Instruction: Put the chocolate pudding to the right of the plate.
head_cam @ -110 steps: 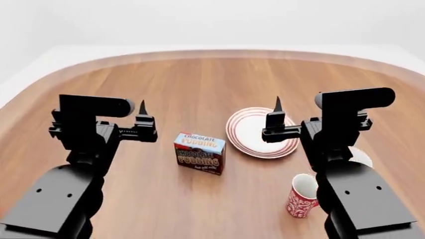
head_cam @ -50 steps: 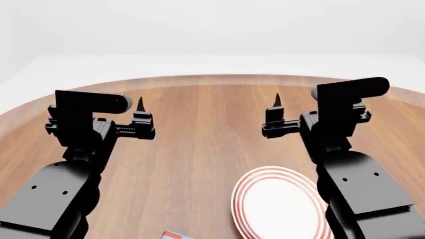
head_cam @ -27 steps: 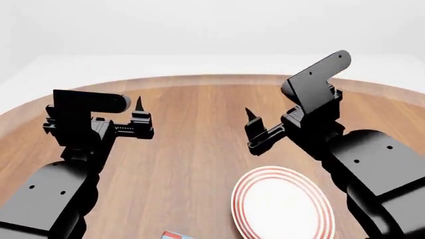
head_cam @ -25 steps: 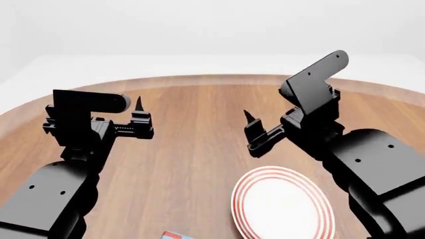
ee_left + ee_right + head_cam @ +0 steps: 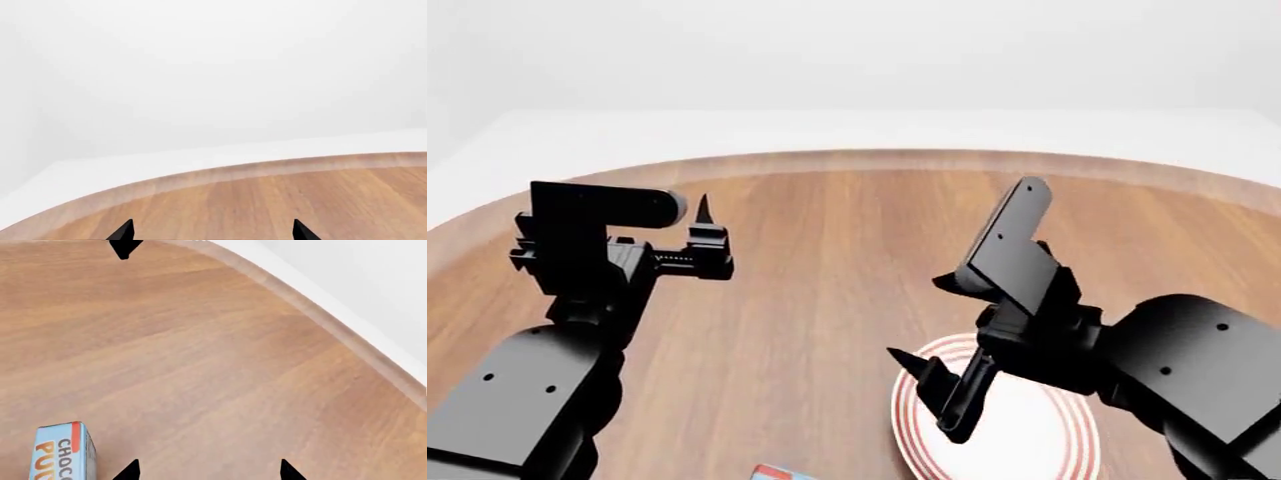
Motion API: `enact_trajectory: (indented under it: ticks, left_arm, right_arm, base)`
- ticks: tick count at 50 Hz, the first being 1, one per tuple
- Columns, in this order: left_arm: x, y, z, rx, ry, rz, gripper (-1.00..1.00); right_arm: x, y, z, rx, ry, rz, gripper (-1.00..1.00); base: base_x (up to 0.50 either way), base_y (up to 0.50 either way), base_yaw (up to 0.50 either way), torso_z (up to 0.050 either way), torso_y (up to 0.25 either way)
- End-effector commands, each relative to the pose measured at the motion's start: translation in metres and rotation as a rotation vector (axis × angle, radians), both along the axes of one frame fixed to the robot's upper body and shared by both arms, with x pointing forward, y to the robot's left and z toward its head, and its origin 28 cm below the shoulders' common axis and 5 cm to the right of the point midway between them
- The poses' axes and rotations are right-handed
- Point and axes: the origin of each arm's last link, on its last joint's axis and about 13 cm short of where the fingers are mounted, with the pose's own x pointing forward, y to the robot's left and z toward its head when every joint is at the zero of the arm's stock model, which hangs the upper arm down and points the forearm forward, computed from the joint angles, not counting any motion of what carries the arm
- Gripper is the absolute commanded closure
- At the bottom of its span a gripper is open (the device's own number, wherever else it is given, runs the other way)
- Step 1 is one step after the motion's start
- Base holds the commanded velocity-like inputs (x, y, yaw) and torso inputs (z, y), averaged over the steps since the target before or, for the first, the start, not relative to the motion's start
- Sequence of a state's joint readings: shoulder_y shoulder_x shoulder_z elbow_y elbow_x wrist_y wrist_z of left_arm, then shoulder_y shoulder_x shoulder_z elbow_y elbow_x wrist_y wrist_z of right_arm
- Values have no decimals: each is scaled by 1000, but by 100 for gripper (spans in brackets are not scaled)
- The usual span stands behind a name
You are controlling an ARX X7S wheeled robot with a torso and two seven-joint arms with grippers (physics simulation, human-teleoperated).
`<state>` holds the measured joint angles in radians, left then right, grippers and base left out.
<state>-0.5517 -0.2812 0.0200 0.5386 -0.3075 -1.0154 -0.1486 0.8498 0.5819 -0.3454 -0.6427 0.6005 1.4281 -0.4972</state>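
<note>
Wooden counter (image 5: 827,260): chocolate pudding (image 5: 63,452) untouched, lower left of the right wrist frame; both claws, right (image 5: 928,395) and left (image 5: 210,231), open, empty; plate (image 5: 1014,440) below-right.

A wooden table (image 5: 827,260) with a rounded, lighter-edged rim is seen filling the lower two thirds of the head view, and a plain white floor (image 5: 854,125) is shown beyond it.
</note>
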Motion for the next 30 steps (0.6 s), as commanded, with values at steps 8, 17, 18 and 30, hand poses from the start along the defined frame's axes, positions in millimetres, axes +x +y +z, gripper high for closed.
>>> enact_trajectory:
  ticks: [8,17,18,30]
  left_arm:
    - [0,1,1,2,-1,4,-100]
    - [1,0,1,9,0,5,-100]
    - [1,0,1,8,0,5,-100]
    - [1,1,1,5,-1,8,-100]
  right_arm:
    - [-18,-2,1,46,81,163,-100]
    - [-25,4,27,149,51,31,-100]
    - [-27,5,25,138,57,40,-100]
    - [-29,19,-8,83,207,79,-100]
  base:
    - [0,0,0,0,0]
    - [0,0,0,0,0]
    - [0,0,0,0,0]
    - [0,0,0,0,0]
